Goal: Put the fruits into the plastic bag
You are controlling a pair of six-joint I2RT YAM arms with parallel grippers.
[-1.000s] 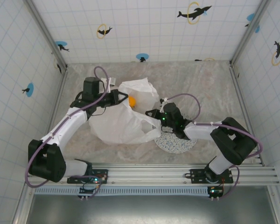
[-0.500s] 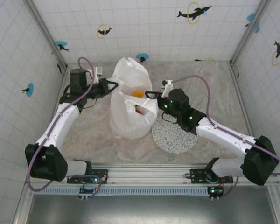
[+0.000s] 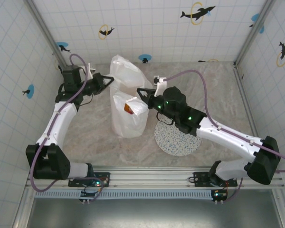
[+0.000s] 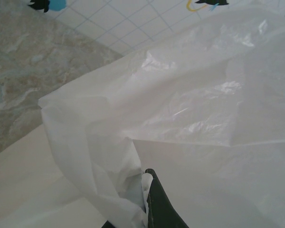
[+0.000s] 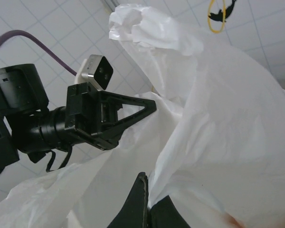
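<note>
Hauling the plastic bag (image 3: 127, 121) upward: slumped wide and low across the middle of the desk (image 3: 213, 90) a second ago, now being drawn tall and narrow, hanging between the two claws nearer the far edge. Pinching a fold of the upper film with the left claw (image 3: 110, 81), clamped tight on it over the far-left part of the desk. Pinching the opposite side of the mouth with the right claw (image 3: 140, 92), likewise closed on the film. Showing one of the fruits (image 3: 128, 108) as an orange-red blotch through the wall, partway up; hiding any others behind the crinkles. Reading this as loading probably finished and the bag being gathered up, though not managing a count of what is inside. Looking thin, translucent white, creased and glossy, with the bottom seemingly resting on the desk just left of the speckled plate (image 3: 180, 142).
</note>
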